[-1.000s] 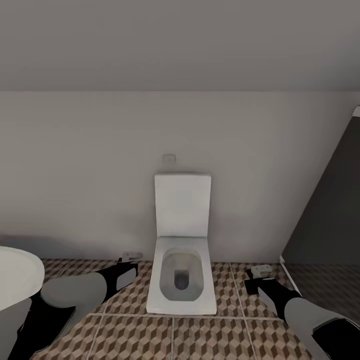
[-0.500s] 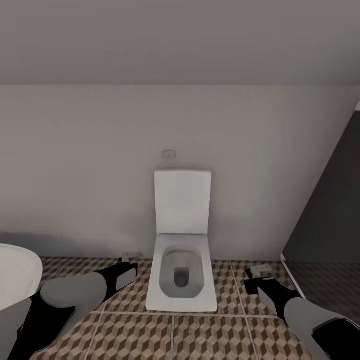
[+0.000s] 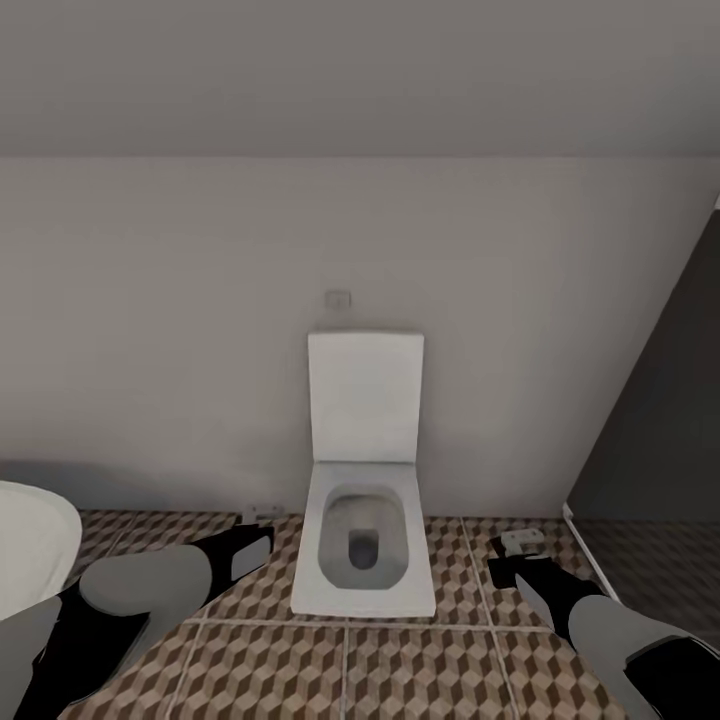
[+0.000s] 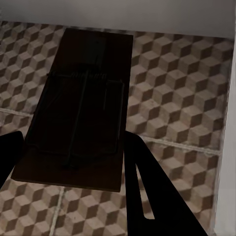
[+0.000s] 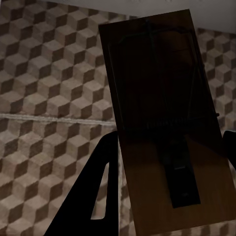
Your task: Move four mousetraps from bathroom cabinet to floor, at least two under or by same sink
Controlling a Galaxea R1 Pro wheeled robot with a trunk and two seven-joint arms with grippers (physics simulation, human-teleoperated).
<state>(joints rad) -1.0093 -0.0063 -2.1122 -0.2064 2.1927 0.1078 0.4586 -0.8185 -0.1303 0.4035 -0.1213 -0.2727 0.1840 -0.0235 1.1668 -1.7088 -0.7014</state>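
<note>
A dark-brown mousetrap [image 4: 81,108] lies flat between the black fingers of my left gripper [image 4: 73,162], which is shut on it above the cube-patterned bathroom floor [image 4: 182,88]. My right gripper [image 5: 164,167] is shut on a second mousetrap [image 5: 162,113] in the same way. From the head view, the left gripper [image 3: 255,525] hangs low to the left of the toilet and the right gripper [image 3: 520,555] low to its right, each with a small pale-topped trap at its tip. The cabinet is out of view.
A white toilet [image 3: 363,540] with its lid up stands against the pale wall straight ahead. A white rounded sink rim [image 3: 30,545] shows at the left edge. A dark grey panel [image 3: 660,420] stands at the right. Tiled floor [image 3: 440,670] runs between my arms.
The whole head view has shifted: the wall's top edge and the toilet sit slightly higher in the picture, so the camera has moved. Both arms and their traps look unchanged.
</note>
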